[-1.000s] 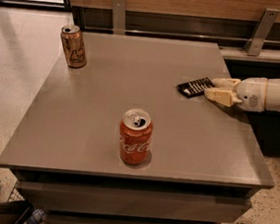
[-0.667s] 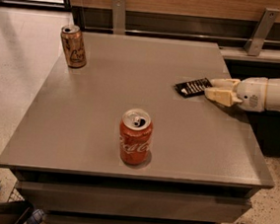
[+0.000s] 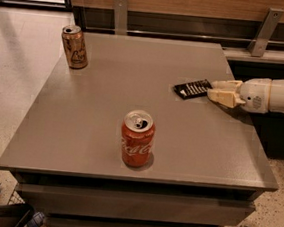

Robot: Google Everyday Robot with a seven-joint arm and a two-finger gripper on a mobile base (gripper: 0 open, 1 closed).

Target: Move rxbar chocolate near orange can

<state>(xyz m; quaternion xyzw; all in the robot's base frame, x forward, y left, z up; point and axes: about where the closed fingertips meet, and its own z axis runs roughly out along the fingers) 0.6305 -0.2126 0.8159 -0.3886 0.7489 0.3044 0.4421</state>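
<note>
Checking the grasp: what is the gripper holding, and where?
The gripper, at the table's right edge, appears to hold the rxbar by its right end.

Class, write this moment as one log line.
gripper: at rxbar end | rxbar: on table | orange can: far-left corner

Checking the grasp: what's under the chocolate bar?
Only the grey table; the chocolate bar appears to lie flat on it. The claw sits at the bar's end nearest the table edge, hiding that tip.
</note>
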